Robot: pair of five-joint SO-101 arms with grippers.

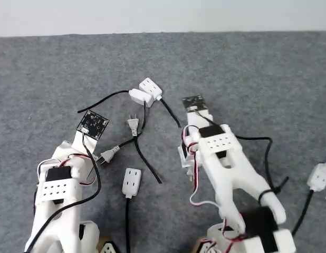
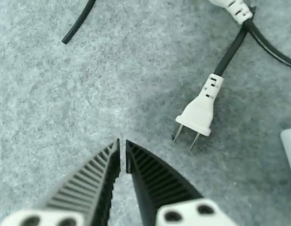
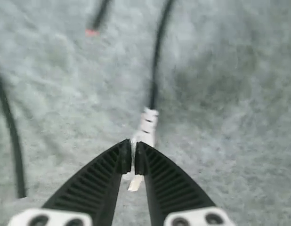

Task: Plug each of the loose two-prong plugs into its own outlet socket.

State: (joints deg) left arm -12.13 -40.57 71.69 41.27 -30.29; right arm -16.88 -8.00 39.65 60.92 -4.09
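Right tool clenched on white plug, cord trailing ahead. Left tool closed, empty; second plug just beyond my tips. Next: carry mine to socket, line prongs with slots.

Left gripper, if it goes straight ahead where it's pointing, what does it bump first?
Probably just the grey mat. The left gripper points between the black cable end and the white plug, so it looks set to miss both, though depth is hard to judge.
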